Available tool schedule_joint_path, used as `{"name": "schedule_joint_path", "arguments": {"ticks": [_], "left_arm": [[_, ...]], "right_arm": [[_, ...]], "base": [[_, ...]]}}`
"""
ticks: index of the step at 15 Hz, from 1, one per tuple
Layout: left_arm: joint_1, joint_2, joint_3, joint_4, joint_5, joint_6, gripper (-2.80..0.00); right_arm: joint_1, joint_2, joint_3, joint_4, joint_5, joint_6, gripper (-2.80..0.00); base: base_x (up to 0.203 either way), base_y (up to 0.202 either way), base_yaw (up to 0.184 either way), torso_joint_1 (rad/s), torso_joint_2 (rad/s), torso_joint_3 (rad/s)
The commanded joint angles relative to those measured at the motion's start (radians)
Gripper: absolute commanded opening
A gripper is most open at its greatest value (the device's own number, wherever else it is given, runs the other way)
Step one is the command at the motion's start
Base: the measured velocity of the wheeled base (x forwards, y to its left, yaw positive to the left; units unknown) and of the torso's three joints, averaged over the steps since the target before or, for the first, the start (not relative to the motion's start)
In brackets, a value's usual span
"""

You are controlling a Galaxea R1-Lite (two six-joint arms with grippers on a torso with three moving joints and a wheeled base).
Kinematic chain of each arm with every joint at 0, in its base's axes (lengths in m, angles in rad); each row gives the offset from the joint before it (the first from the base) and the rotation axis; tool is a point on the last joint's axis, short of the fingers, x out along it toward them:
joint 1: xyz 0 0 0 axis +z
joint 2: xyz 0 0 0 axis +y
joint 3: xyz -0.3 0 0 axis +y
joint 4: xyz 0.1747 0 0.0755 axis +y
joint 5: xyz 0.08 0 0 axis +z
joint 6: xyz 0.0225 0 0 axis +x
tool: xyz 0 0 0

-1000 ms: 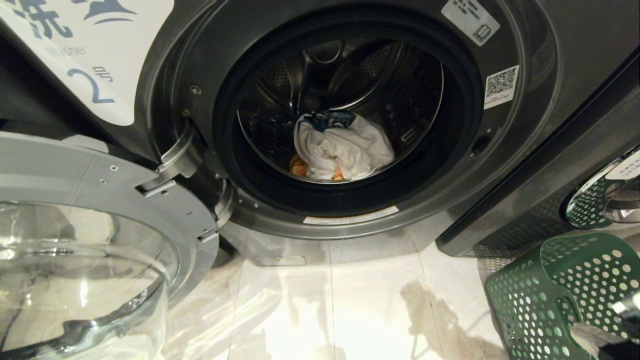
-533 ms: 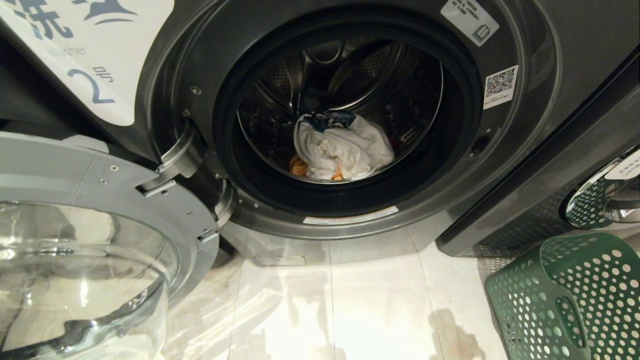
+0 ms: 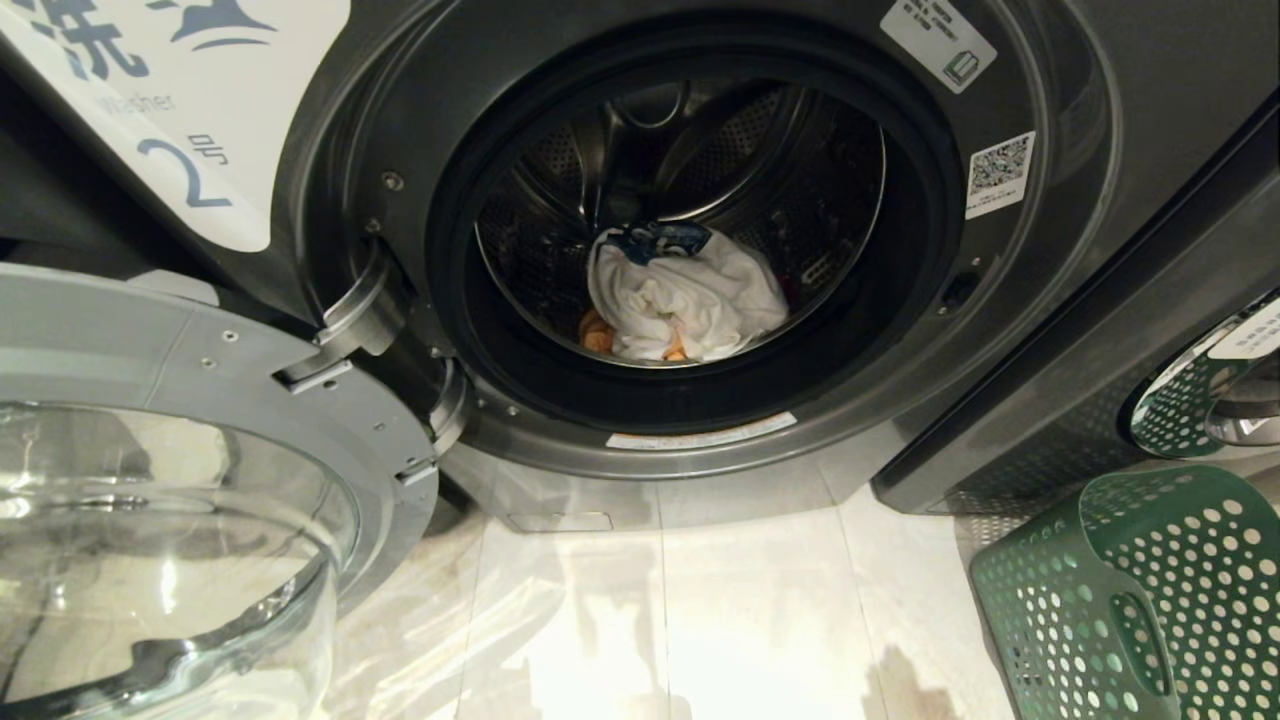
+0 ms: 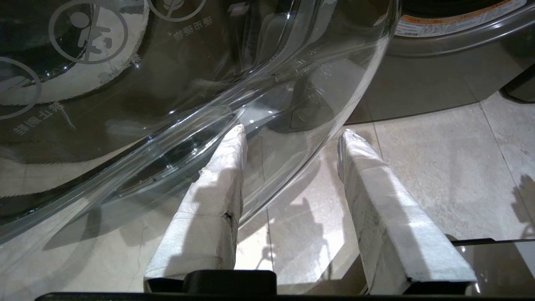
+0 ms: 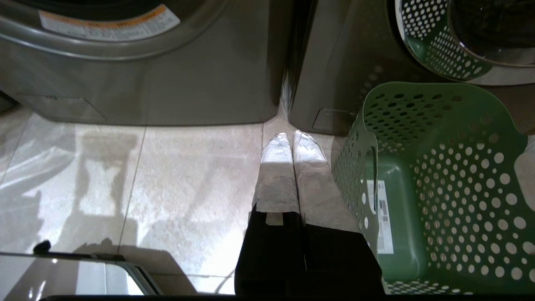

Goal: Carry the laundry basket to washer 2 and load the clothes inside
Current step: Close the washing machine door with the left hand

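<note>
- Left gripper [image 4: 290,133] hangs low by the swung-open glass door [image 3: 170,520] of washer 2 [image 3: 1090,90]; my left wrist view shows its two taped fingers [image 4: 217,184] parted about halfway with nothing between them, one tip close against the curved glass, though I cannot tell if it touches
- Going rightward, washer 2 stands with its drum mouth wide open, the blue "2" on its white label [image 3: 180,130] at the left of the opening
- Inside the drum lie the clothes [image 3: 685,295]: a white bundle on top with a dark blue patch, and bits of orange showing under its lower edge; I see a small dark red-pink piece at its right edge
- Right gripper [image 5: 291,138] points at the floor tiles [image 3: 700,620] in front of the seam between washer 2 and its neighbouring washer [image 3: 1180,300]; its fingers are pressed together and hold nothing
- Furthest right sits the laundry basket [image 3: 1130,590], upright on the floor; from my right wrist view its bottom looks bare, only a label on it
- The relation that counts: the basket lies just beside the right gripper on its outer side, well apart from the left one, so the right arm is the nearer; I judge loading is finished, with the open door at the left arm's side
</note>
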Motion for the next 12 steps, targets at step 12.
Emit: {"name": "schedule_joint_path", "arguments": {"ticks": [12], "left_arm": [[0.0, 0.0, 0.0, 0.0, -0.008, 0.016, -2.8]], "right_arm": [[0.001, -0.062, 0.034, -0.002, -0.006, 0.006, -2.8]], "base": [[0.0, 0.0, 0.0, 0.0, 0.0, 0.0]]}}
